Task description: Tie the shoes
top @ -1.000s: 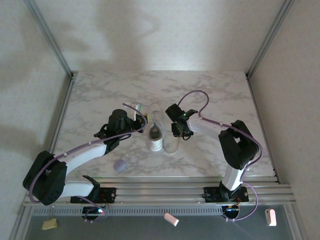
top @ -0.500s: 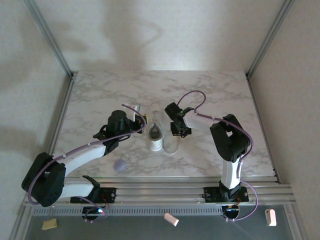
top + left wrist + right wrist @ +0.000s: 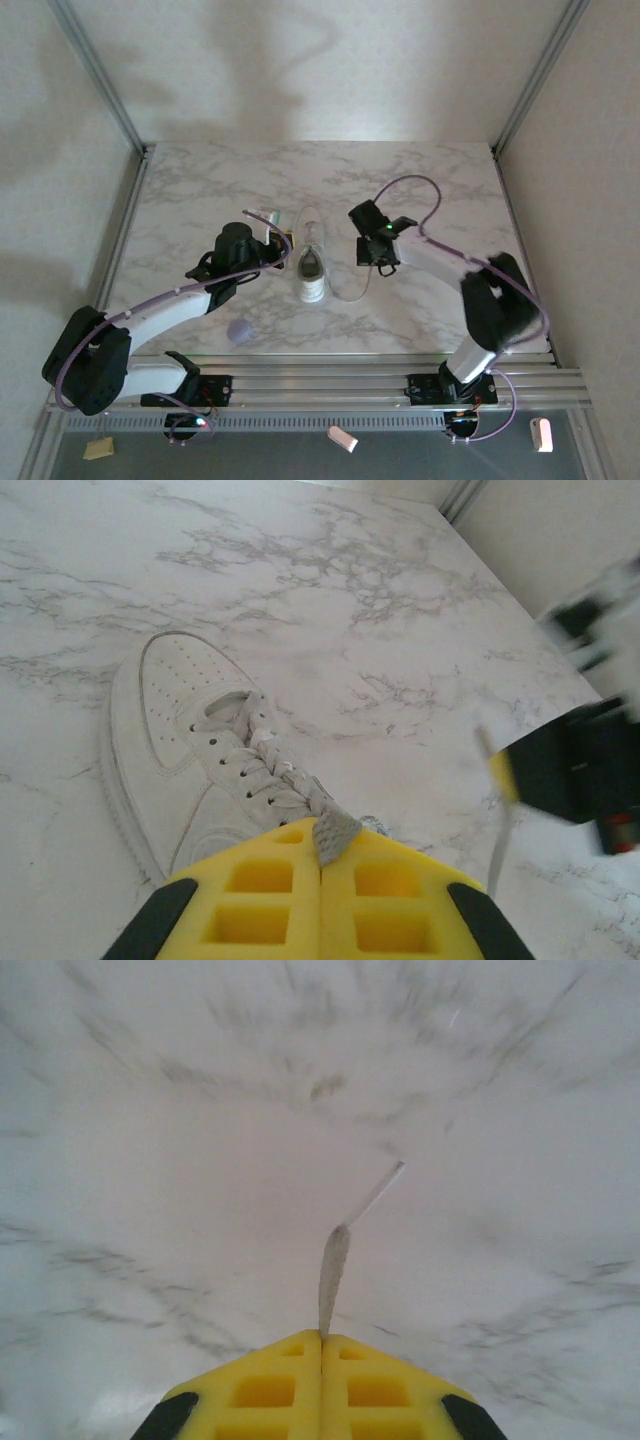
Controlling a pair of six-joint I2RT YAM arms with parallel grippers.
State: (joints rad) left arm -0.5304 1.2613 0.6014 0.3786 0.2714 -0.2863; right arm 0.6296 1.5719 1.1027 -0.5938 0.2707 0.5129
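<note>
The white shoe point(image 3: 312, 285) lies mid-table, toe pointing away from the arm bases. In the left wrist view the shoe point(image 3: 190, 760) is laced, and my left gripper point(image 3: 322, 845) is shut on a flat lace point(image 3: 336, 834) just past the top eyelets. In the top view my left gripper point(image 3: 283, 241) sits at the shoe's left side. My right gripper point(image 3: 372, 260) is to the shoe's right. It is shut on the other lace point(image 3: 331, 1265), whose thin tip sticks out beyond the yellow pads point(image 3: 270, 1390). That lace point(image 3: 350, 296) curves from the shoe to the right gripper.
A small lavender blob point(image 3: 239, 331) lies on the marble table point(image 3: 200, 190) near the front left. Metal frame rails point(image 3: 110, 90) run along the table's sides. The right gripper shows blurred at the right edge of the left wrist view.
My right gripper has shut on the lace and moved right, away from the shoe, drawing the lace out. The left gripper and the shoe have stayed put.
</note>
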